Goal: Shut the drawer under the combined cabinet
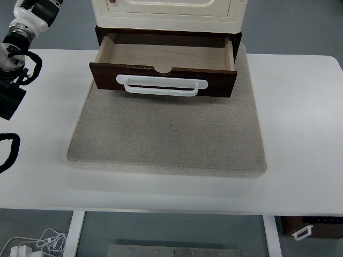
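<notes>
A dark brown wooden drawer with a white handle stands pulled open under a cream cabinet at the top middle. Its light wooden inside is empty. The cabinet and drawer sit on a grey mat. My left arm shows at the left edge, well to the left of the drawer and apart from it. Its hand is cut off by the picture's edge. My right arm is out of view.
The mat lies on a white table. A black cable loop hangs at the left edge. Below the table's front edge, a brown piece with a white handle shows at the bottom right, and white cables lie at the bottom left.
</notes>
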Robot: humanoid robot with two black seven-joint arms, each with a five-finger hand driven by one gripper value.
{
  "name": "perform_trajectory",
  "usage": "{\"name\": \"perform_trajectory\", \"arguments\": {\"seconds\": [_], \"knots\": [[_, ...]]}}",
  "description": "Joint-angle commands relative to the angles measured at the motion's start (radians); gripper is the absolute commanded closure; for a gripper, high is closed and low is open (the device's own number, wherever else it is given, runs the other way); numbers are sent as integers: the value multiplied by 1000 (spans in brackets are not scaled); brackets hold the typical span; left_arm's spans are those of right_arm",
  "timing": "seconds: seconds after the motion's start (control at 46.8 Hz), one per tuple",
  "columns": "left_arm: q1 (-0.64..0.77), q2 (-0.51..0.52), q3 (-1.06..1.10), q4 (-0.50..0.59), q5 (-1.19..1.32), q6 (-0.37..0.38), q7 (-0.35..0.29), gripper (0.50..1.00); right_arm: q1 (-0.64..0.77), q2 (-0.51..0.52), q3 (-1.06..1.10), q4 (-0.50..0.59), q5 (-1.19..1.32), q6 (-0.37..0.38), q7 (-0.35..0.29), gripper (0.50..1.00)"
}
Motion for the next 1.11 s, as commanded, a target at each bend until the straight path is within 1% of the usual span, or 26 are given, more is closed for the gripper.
{"name": "perform_trajectory", "arguments": {"seconds": [0.0,0.107,0.278,0.427,0.555,0.598,0.683,0.833,0.94,1.089], "knots": [[-1,48,0,-26,-1,-27,-3,500,0,0,0,0,0,0,0,548],[-6,131,0,-73,-1,-29,-3,500,0,0,-2,0,0,0,0,548],[-29,234,0,-150,1,-30,-1,500,0,0,0,0,1,0,0,548],[-42,370,45,-288,2,-35,0,500,0,0,0,0,1,0,0,548],[-44,441,55,-401,2,-59,2,500,0,0,0,0,1,0,0,548],[-42,463,55,-447,2,-55,2,500,0,0,0,0,0,0,0,548],[-39,486,71,-527,5,-49,-1,500,0,0,0,-1,0,0,0,548],[-47,510,80,-621,16,-49,-3,500,0,0,0,0,1,0,0,548],[-49,532,80,-717,42,-49,-1,500,0,0,0,0,0,0,0,548],[-42,547,82,-839,151,-49,-1,500,0,0,0,0,0,0,0,548]]}}
